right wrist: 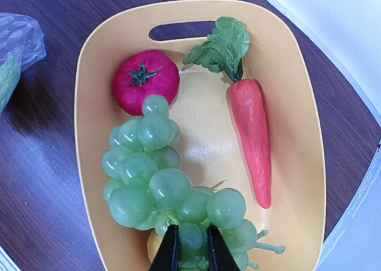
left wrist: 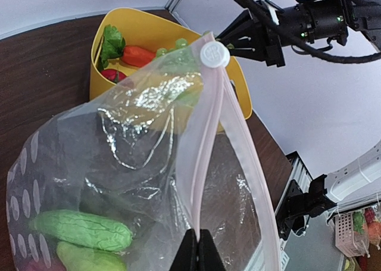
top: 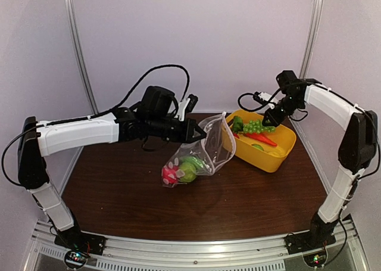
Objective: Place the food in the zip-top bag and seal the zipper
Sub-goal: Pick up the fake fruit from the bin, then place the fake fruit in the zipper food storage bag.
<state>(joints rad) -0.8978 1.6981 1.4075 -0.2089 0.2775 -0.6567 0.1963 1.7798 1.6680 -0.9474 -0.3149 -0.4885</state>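
The left gripper [left wrist: 198, 253] has its jaws pinched tight on the zipper [left wrist: 205, 164] of the zip-top bag [top: 205, 149]. It holds the bag's mouth up just left of the yellow basket [top: 271, 164], while the bag's bottom sags onto the brown table [top: 149, 193]. The mouth gapes toward the basket, and the white round slider [left wrist: 214, 53] sits at the far end of the strip. Inside the bag, at the bottom, lie a bumpy green vegetable [left wrist: 80, 229], more green beneath it, and a pink fruit [top: 169, 174].

Over the basket, the right gripper [right wrist: 191, 250] reaches down with its jaws narrowed around one grape at the stem end of the green grape bunch [right wrist: 158, 181], the fingers touching that grape on both sides. The bunch lies along the middle of the basket. A pink-red tomato [right wrist: 146, 80] touches the bunch's far end, near the handle slot. The orange carrot [right wrist: 253, 140] lies beside the bunch, apart from it, with its leafy top toward the handle slot. Something yellow peeks out under the grapes; I can't tell what it is.
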